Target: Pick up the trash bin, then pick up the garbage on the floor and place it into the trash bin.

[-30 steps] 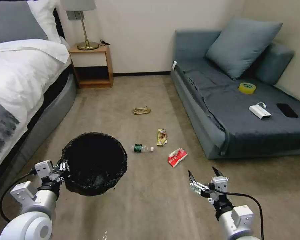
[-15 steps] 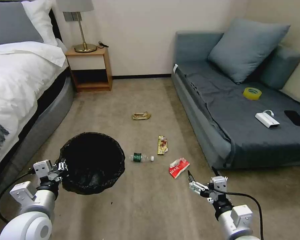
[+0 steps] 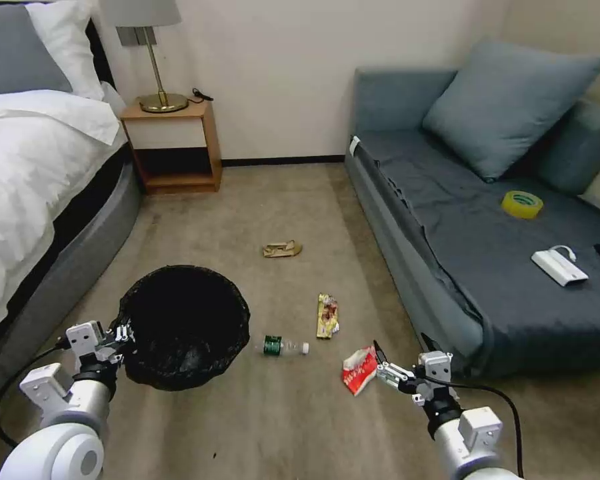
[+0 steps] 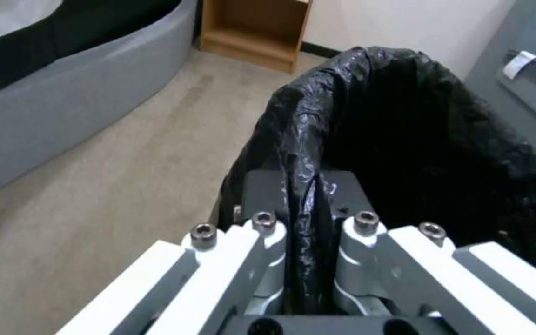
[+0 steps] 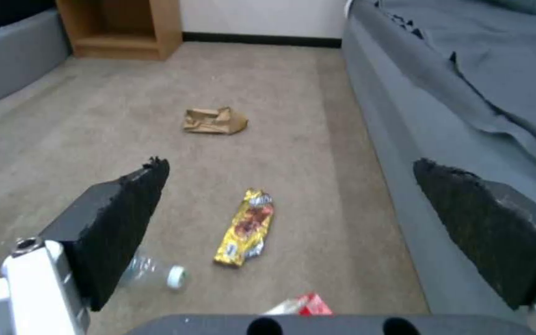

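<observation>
Head view: left gripper (image 3: 121, 333) at about 8 o'clock, clamped on the near rim of the trash bin (image 3: 183, 327), held clear of the carpet (image 3: 273, 200). Right gripper (image 3: 401, 351) at about 5 o'clock, fingers spread wide, nothing between them, hovering just beside the red-white wrapper (image 3: 359, 368) on its 3 o'clock side. Clear bottle (image 3: 281, 346) lying flat between bin and wrapper; gold-brown snack wrapper (image 3: 327, 315) just past it toward 12 o'clock; crumpled tan paper (image 3: 282, 249) farther out, near mid-floor. Sofa (image 3: 487, 253) along 2 to 4 o'clock, carrying a yellow tape roll (image 3: 521, 204) and a white box (image 3: 559, 267). Bed (image 3: 40, 167) at 9 to 10 o'clock, nightstand (image 3: 170, 143) at 11.

Left wrist view, not told by the head view: pads (image 4: 262, 195) pinched on a fold of the black liner and rim of the trash bin (image 4: 417, 139), bag gathered into the narrow slit between them.

Right wrist view, closer than the head view: both black pads (image 5: 125, 218) well apart, framing bare carpet, the snack wrapper (image 5: 246, 228) and the tan paper (image 5: 214, 121); bottle cap end (image 5: 163, 275) peeking beside one pad; red-white wrapper (image 5: 299, 304) half hidden behind the gripper body.
</observation>
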{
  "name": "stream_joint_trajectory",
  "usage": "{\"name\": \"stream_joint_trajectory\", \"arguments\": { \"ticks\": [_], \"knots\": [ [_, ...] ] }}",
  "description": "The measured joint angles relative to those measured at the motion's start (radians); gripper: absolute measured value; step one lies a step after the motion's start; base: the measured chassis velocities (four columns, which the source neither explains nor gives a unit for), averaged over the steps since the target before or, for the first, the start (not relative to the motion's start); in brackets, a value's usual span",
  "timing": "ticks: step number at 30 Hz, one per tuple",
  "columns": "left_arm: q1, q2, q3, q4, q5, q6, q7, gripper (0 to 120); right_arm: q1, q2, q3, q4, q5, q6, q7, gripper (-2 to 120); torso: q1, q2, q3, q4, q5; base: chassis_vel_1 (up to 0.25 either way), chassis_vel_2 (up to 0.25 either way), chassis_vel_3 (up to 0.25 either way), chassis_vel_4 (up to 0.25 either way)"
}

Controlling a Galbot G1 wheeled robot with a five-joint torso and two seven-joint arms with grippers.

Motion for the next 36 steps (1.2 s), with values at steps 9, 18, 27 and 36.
{"name": "stream_joint_trajectory", "arguments": {
  "ticks": [9, 18, 27, 36],
  "knots": [
    [0.000, 0.000, 0.006, 0.000, 0.006, -0.005, 0.008, 5, 0.080, -0.035, -0.068, -0.071, 0.047, 0.012, 0.069, 100, 0.000, 0.000, 0.000, 0.0000, -0.0002, -0.136, 0.137, 0.132, -0.124],
    [-0.023, 0.005, 0.027, 0.011, 0.028, -0.012, 0.026, 5, 0.327, -0.217, -0.252, -0.221, 0.357, -0.085, 0.252, 100, 0.000, 0.000, 0.000, 0.0003, -0.0001, -0.012, 0.004, 0.006, -0.003],
    [-0.038, 0.007, 0.022, 0.047, 0.029, -0.022, 0.049, 5, 0.605, -0.266, -0.456, -0.382, 0.820, -0.278, 0.569, 100, 0.000, 0.000, 0.000, 0.0002, -0.0003, 0.000, 0.000, 0.000, 0.000],
    [-0.054, 0.027, 0.006, 0.097, 0.026, -0.024, 0.073, 5, 0.768, -0.117, -0.519, -0.586, 1.251, -0.437, 0.911, 100, 0.000, 0.000, 0.000, 0.0003, -0.0001, 0.000, 0.000, 0.000, 0.000]
  ]
}}
